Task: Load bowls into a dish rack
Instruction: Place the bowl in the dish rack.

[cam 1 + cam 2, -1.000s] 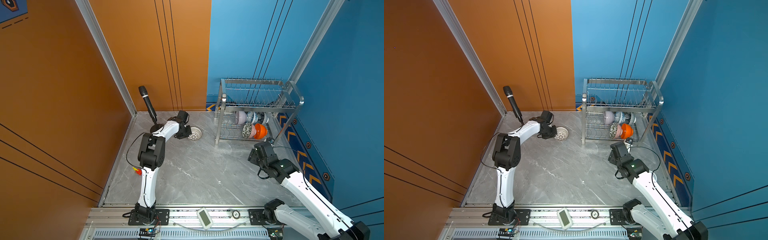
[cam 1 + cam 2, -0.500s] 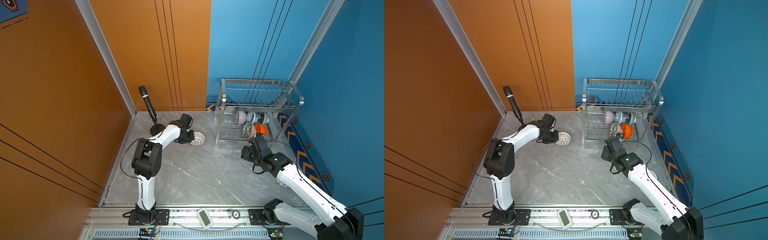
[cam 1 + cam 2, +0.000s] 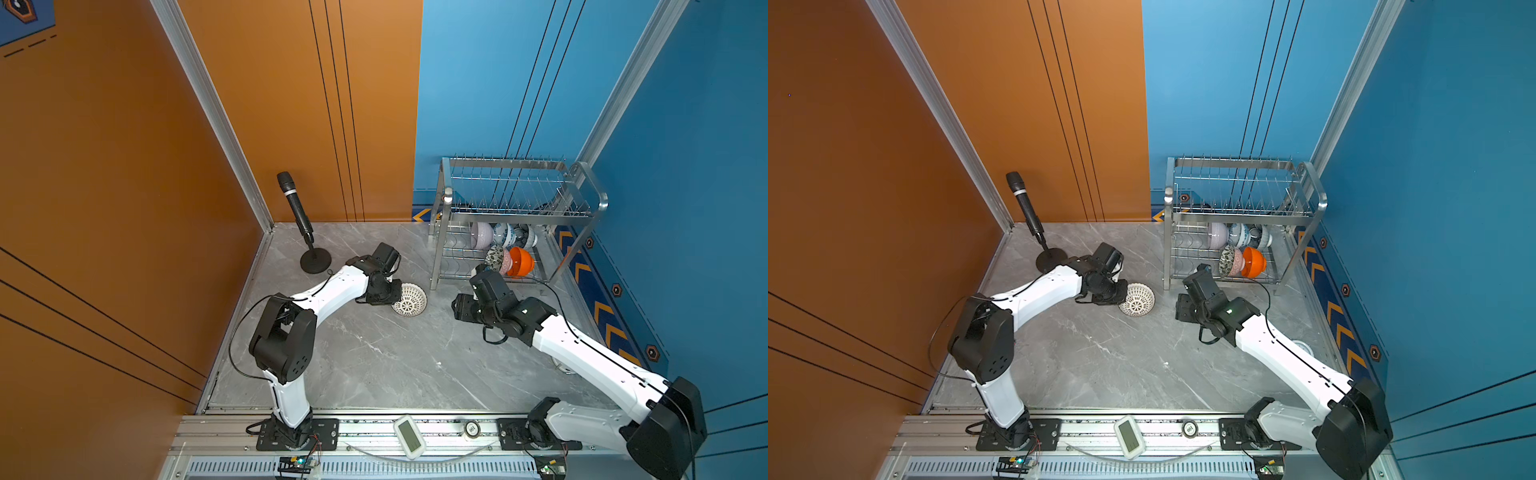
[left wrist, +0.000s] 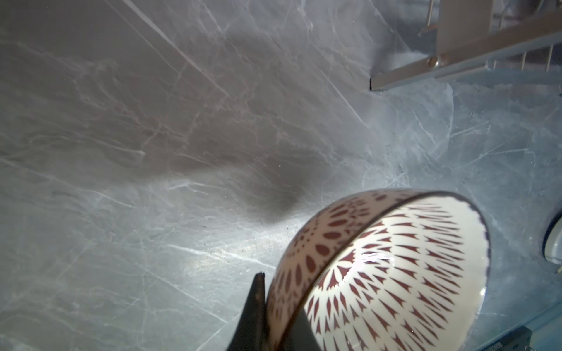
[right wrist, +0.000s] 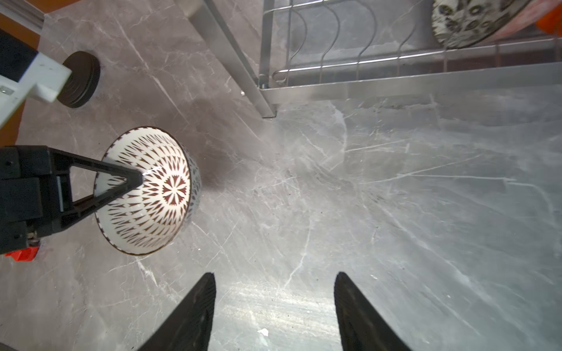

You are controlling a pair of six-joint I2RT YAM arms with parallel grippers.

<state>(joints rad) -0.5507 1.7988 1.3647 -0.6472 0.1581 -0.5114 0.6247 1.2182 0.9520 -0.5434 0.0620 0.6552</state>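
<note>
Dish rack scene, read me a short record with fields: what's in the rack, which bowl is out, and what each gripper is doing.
dish rack: back right corner of the table
loaded: five bowls on the lower tier, among them the orange bowl and the lilac bowl
out: lattice bowl, left of the rack
left gripper: shut on the lattice bowl's rim, bowl tilted
right gripper: open, empty, above the table
</note>
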